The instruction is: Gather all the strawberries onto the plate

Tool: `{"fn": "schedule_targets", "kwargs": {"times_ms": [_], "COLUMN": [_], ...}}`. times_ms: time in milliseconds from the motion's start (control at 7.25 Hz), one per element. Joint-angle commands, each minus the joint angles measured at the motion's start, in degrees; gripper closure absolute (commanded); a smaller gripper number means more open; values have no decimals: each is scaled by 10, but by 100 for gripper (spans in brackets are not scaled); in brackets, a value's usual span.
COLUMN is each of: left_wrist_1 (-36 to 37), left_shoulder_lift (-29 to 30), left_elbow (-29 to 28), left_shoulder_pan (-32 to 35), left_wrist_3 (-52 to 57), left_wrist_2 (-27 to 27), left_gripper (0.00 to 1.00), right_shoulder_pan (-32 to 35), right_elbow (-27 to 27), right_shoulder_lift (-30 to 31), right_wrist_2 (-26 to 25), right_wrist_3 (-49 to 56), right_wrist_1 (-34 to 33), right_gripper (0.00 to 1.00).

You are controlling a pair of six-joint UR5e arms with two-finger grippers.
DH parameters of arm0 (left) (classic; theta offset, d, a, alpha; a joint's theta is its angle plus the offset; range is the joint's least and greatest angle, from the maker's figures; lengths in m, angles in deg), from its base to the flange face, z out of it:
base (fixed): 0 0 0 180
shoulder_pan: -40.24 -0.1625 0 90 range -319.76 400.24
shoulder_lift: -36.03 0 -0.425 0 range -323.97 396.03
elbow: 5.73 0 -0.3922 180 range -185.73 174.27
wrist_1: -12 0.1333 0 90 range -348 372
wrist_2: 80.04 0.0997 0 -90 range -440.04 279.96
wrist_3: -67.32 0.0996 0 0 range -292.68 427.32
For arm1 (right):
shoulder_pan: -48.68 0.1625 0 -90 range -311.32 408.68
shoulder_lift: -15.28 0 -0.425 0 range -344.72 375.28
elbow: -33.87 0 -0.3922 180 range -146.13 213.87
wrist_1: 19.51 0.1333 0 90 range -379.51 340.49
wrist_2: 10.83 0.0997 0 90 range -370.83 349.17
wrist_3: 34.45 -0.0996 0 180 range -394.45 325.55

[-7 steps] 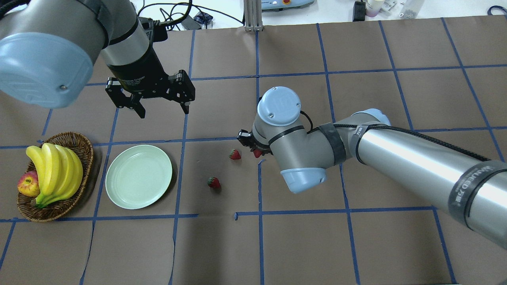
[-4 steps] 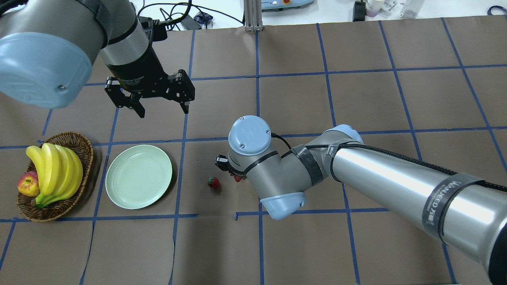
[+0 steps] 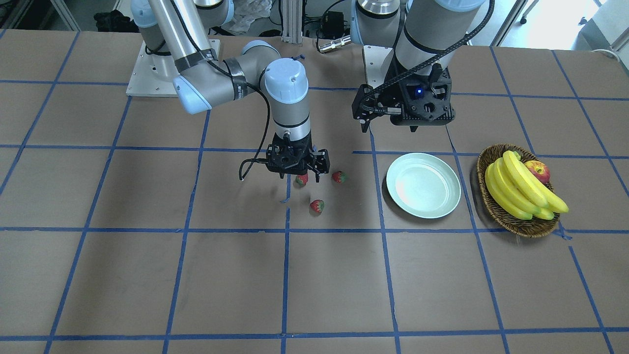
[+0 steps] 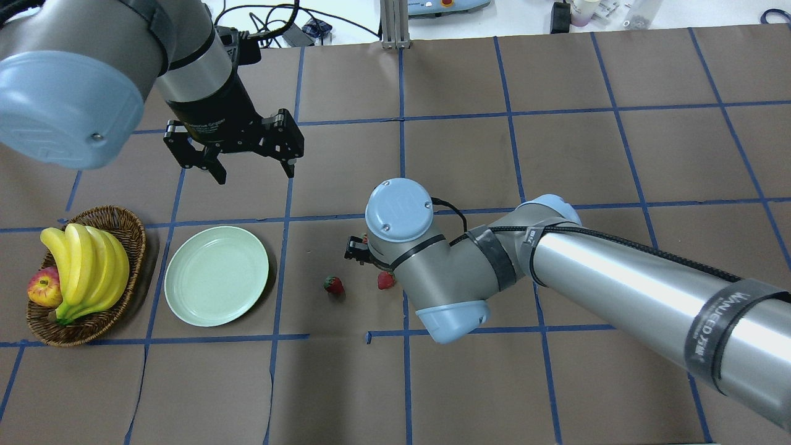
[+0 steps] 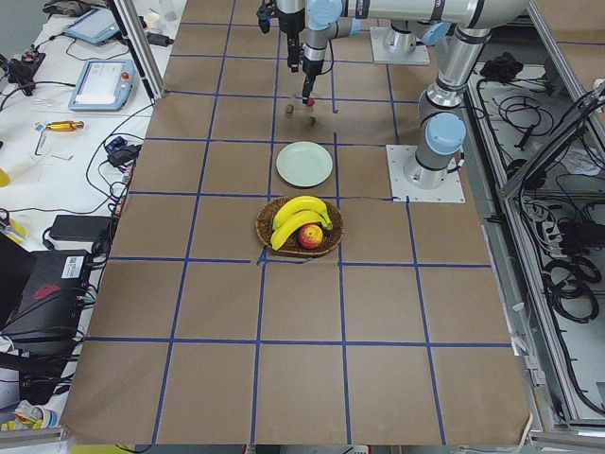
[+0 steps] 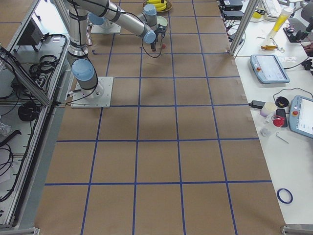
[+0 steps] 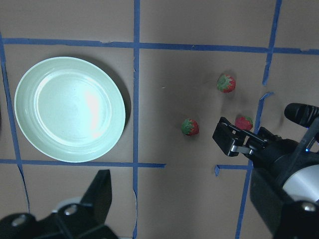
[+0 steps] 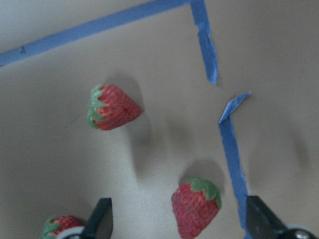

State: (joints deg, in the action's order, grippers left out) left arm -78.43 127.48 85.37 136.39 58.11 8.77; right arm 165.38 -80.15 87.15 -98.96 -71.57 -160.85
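Three strawberries (image 3: 317,206) on table (image 3: 147,270) — near plate (image 3: 423,185)

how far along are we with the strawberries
One strawberry has just been set down in a new place, but the plate is empty and all three strawberries lie on the table. In hand: the right gripper is open and empty. The left gripper hovers open and empty. Left: all three moves.

Three strawberries (image 3: 317,206), one plate (image 3: 423,184), one basket (image 3: 516,227), one banana bunch (image 3: 521,189), one apple (image 3: 538,171).
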Motion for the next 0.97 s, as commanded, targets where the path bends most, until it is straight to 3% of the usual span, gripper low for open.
{"fn": "schedule_targets", "kwargs": {"times_ms": [0, 276, 414, 552, 828], "left_wrist_1": [0, 0, 1, 0, 3], "left_shoulder_lift": [-1, 0, 1, 3, 8], "left_elbow": [-1, -1, 0, 1, 1], "left_shoulder_pan": [0, 0, 0, 0, 0], "left_wrist_3": [1, 1, 0, -1, -1], "left_wrist_2": [0, 0, 0, 0, 0], "left_gripper": [0, 0, 0, 0, 0], "right_shoulder_pan": [-128, -211, -240, -255, -257], "right_elbow": [46, 197, 264, 306, 306], "right_shoulder_lift": [106, 123, 124, 129, 156], "right_wrist_2": [3, 2, 2, 4, -6], "right_wrist_3": [173, 330, 358, 357, 371], "right_wrist_1": [204, 450, 523, 567, 571], "right_gripper": [0, 0, 0, 0, 0]}}
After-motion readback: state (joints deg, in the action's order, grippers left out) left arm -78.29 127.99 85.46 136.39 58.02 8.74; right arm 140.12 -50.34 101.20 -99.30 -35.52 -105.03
